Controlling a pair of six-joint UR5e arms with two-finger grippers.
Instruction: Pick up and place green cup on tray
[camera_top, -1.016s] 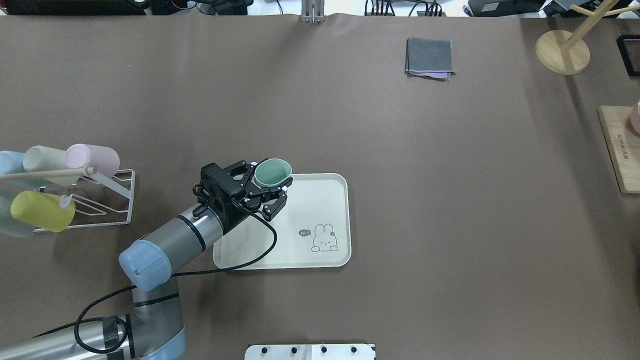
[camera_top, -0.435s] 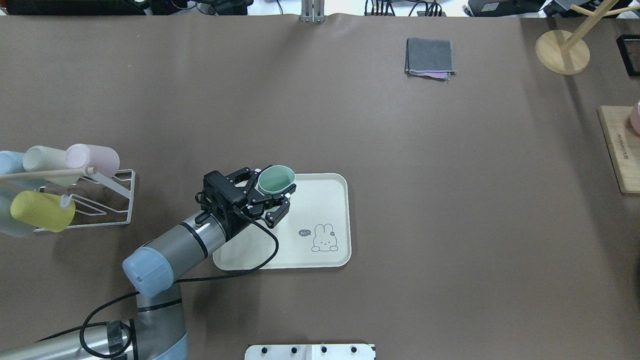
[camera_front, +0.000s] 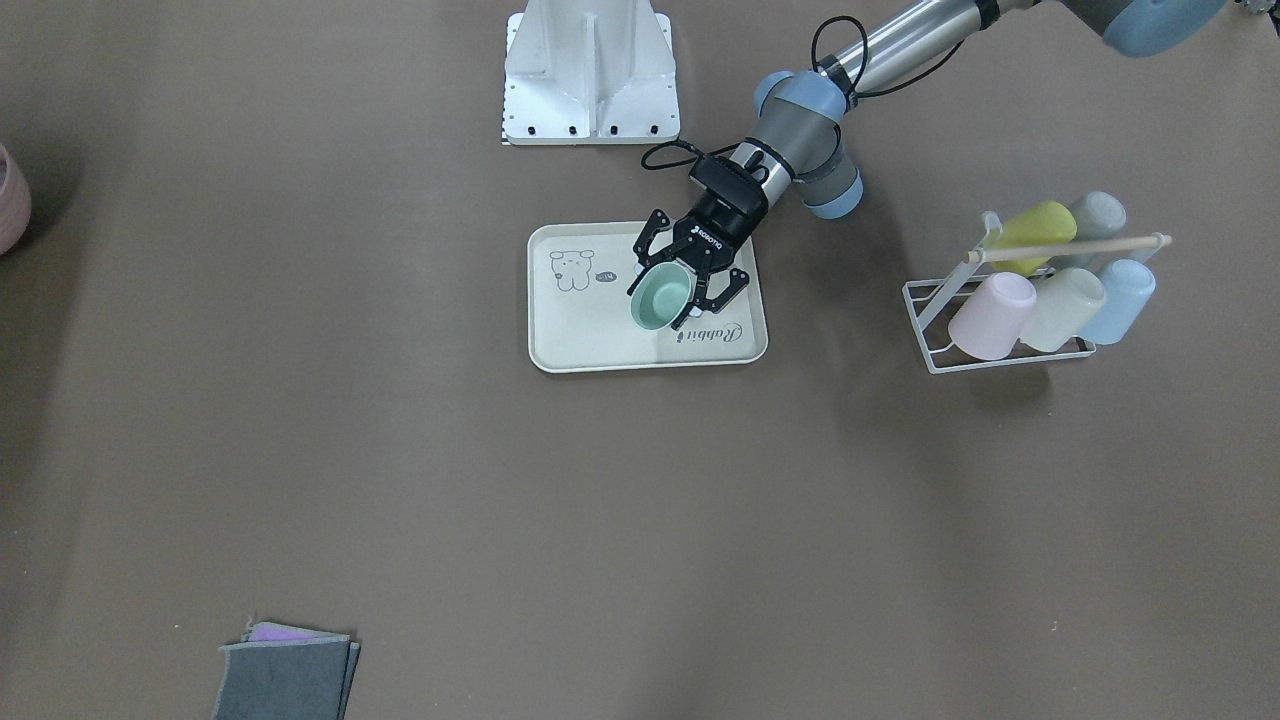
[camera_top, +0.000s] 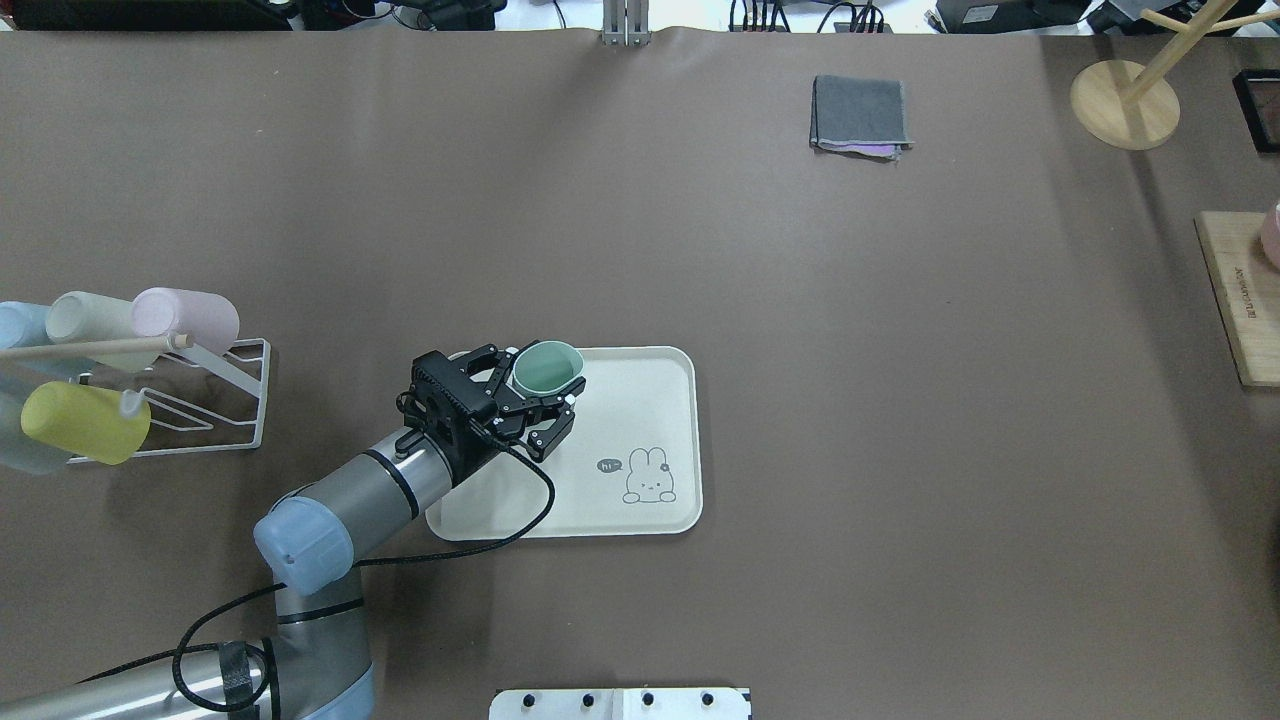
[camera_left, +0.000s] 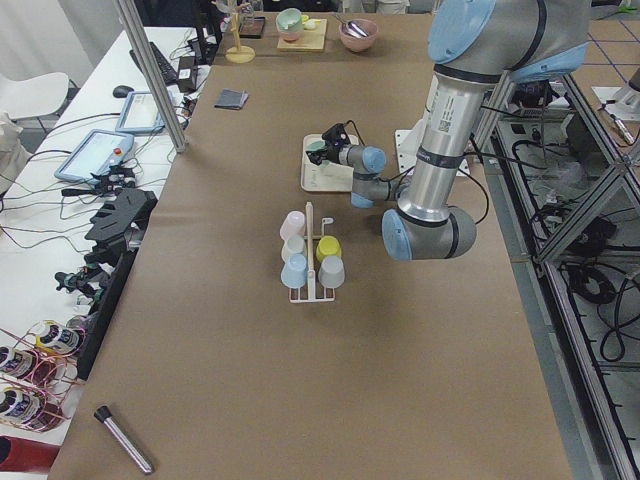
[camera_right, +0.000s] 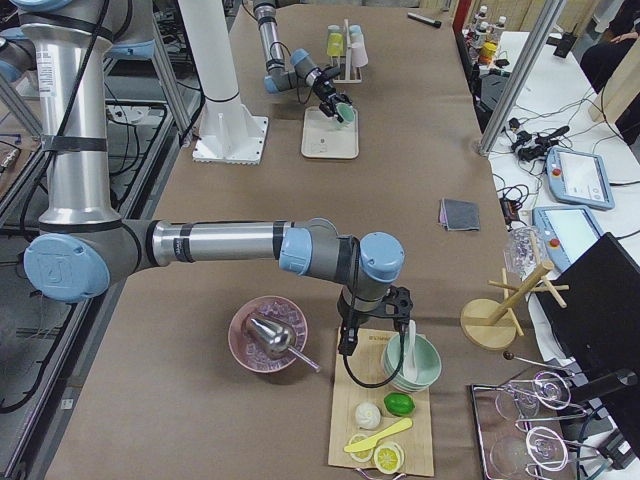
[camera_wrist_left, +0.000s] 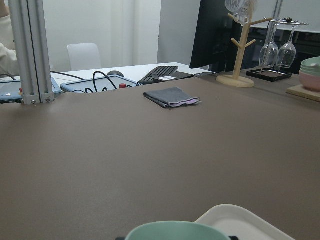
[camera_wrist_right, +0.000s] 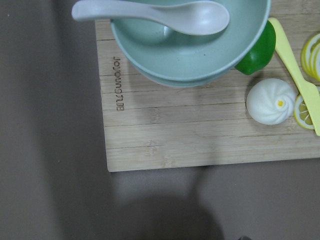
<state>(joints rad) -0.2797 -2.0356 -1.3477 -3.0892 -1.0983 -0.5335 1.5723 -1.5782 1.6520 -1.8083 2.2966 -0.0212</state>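
Front-facing: the left jaws clasp the green cup (camera_front: 662, 297), mouth up, over the tray (camera_front: 590, 340) beside its "Rabbit" script. Overhead: the cup sits above the tray's far edge on the table (camera_top: 850, 400). Right side: the right jaws hang over a wooden board (camera_right: 350, 445), open.

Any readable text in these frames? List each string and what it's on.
"Rabbit": script printed on the tray, front-facing view.
"hi": speech bubble beside the drawing on the same tray, overhead view.
"JOYOUNG": burnt into the wooden board, turned sideways in the right wrist view; I am not sure of the last letters.
White brand mark on the body of the left gripper: "ROBOTIQ".
Green cup: no text visible.
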